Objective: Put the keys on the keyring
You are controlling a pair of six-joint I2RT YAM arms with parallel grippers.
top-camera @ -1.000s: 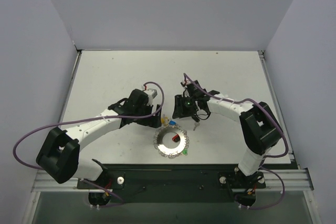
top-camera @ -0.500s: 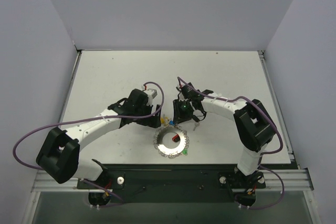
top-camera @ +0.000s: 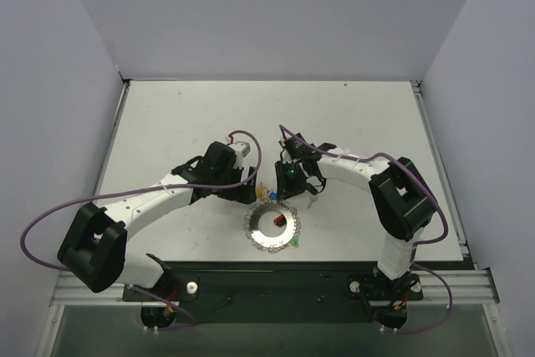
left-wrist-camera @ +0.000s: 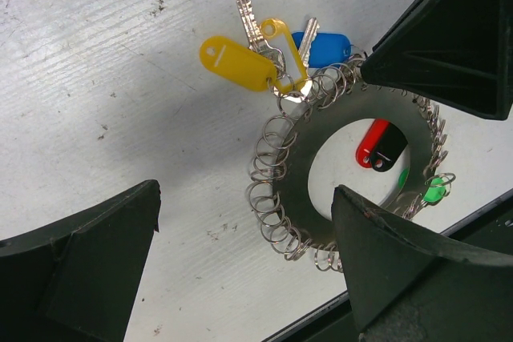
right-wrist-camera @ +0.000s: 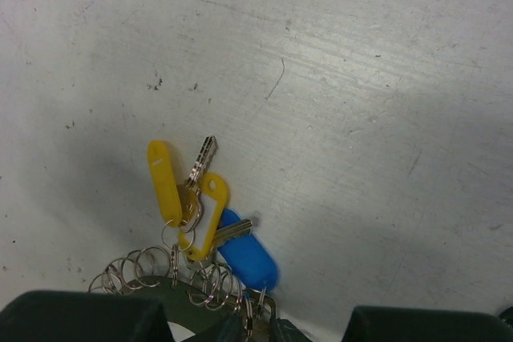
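Lab test cell — blank-walled table (top-camera: 351, 114)

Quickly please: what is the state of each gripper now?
Left gripper: open, holding nothing.
Right gripper: at the keyring edge, grip cannot be told.

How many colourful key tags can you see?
5. Solid yellow tag, hollow yellow tag and blue tag at the keyring's far edge; red tag in its centre; green tag by its near rim. Fingers may hide more.

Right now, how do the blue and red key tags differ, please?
The blue key tag lies outside the keyring; the red key tag inside its open centre. A metal blade shows by the blue tag, none by the red. Both are small plastic tags.
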